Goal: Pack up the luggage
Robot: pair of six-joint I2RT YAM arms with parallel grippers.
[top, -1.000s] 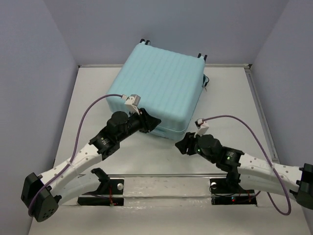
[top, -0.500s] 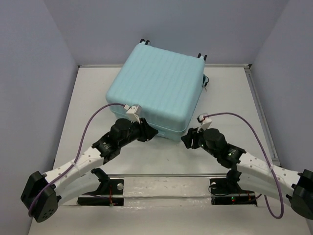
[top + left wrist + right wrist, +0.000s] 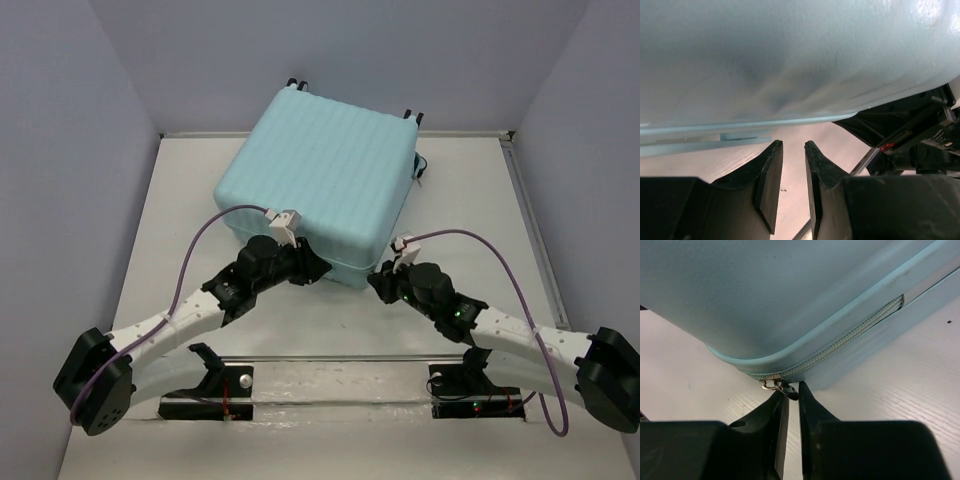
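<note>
The luggage (image 3: 320, 170) is a pale aqua ribbed hard-shell suitcase lying closed and flat at the back middle of the table. My left gripper (image 3: 312, 268) is low at its front edge; in the left wrist view the gripper (image 3: 792, 145) has its jaws a little apart with nothing between them, just under the shell (image 3: 790, 60). My right gripper (image 3: 378, 283) is at the front right corner. In the right wrist view the gripper (image 3: 791, 388) pinches the black zipper pull (image 3: 790, 392), which hangs from a metal ring on the zipper line of the shell (image 3: 790, 290).
Small black wheels (image 3: 292, 84) stick out at the suitcase's far edge. A black part (image 3: 422, 165) shows at its right side. A metal rail (image 3: 340, 357) with the arm bases runs along the near edge. Walls close in the table on three sides.
Both arms have reached forward to the suitcase's front edge. The left gripper has moved down at the edge. The right gripper has moved to the corner and closed on the zipper pull.
</note>
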